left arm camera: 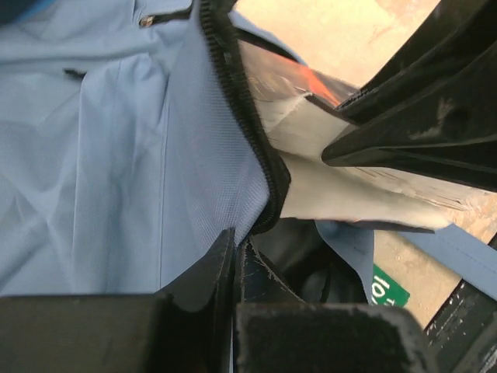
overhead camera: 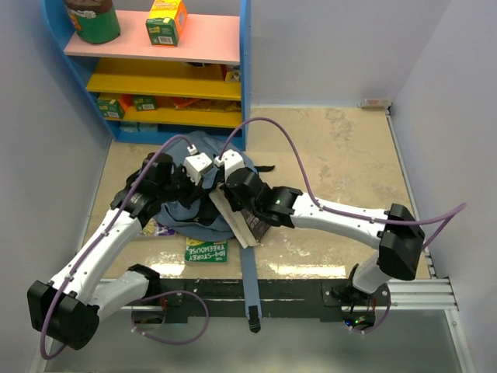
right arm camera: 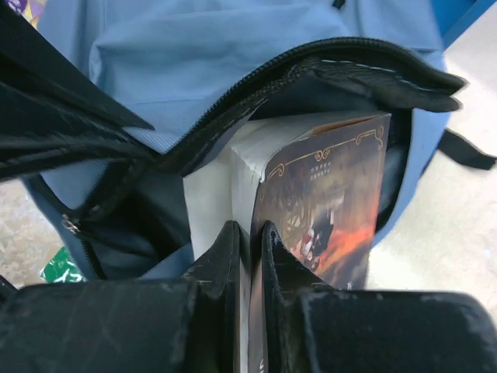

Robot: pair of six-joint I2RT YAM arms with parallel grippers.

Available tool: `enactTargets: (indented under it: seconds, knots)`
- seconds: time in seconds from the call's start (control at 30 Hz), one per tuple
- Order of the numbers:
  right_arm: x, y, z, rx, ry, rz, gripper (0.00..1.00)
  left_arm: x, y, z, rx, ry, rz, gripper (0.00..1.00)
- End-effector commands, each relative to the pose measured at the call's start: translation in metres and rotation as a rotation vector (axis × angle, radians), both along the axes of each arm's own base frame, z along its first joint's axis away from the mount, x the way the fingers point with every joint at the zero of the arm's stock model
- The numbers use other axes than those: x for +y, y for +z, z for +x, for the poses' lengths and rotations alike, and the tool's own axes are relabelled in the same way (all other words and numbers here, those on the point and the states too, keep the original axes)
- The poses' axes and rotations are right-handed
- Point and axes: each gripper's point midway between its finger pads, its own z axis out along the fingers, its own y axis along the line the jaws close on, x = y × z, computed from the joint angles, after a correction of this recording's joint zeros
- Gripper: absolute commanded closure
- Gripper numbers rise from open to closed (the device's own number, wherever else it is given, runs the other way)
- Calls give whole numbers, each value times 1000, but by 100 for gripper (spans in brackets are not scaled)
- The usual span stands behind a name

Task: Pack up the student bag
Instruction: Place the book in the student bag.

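The slate-blue student bag [overhead camera: 203, 151] lies mid-table below the shelf, its black zipper open. My left gripper [left arm camera: 234, 247] is shut on the bag's fabric edge beside the zipper [left arm camera: 256, 148] and holds the mouth open. My right gripper [right arm camera: 250, 241] is shut on a thick paperback book [right arm camera: 326, 194] with a dark orange-lit cover. The book's far end sits inside the bag's opening [right arm camera: 311, 78]. In the top view the book [overhead camera: 241, 217] slants from the right gripper [overhead camera: 233, 186] out over the bag's near edge. The bag [left arm camera: 101, 155] fills about the left half of the left wrist view.
A green book [overhead camera: 206, 250] lies flat at the bag's near edge. A long blue strap [overhead camera: 248, 287] runs over the table's front rail. A blue shelf unit [overhead camera: 155, 62] with boxes and a jar stands at the back left. A purple item [overhead camera: 159, 229] shows beside the left arm.
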Motion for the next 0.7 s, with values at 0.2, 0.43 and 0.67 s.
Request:
enactTargets:
  seconds: [0.2, 0.43, 0.67]
  knots:
    - [55, -10, 12, -94, 134, 96, 100, -7, 32, 2, -77, -73, -19, 100]
    - [85, -35, 11, -66, 234, 70, 58, -4, 16, -3, -52, -87, 14, 100]
    - [67, -5, -4, -74, 242, 150, 15, 4, -3, -1, -46, -63, 60, 100]
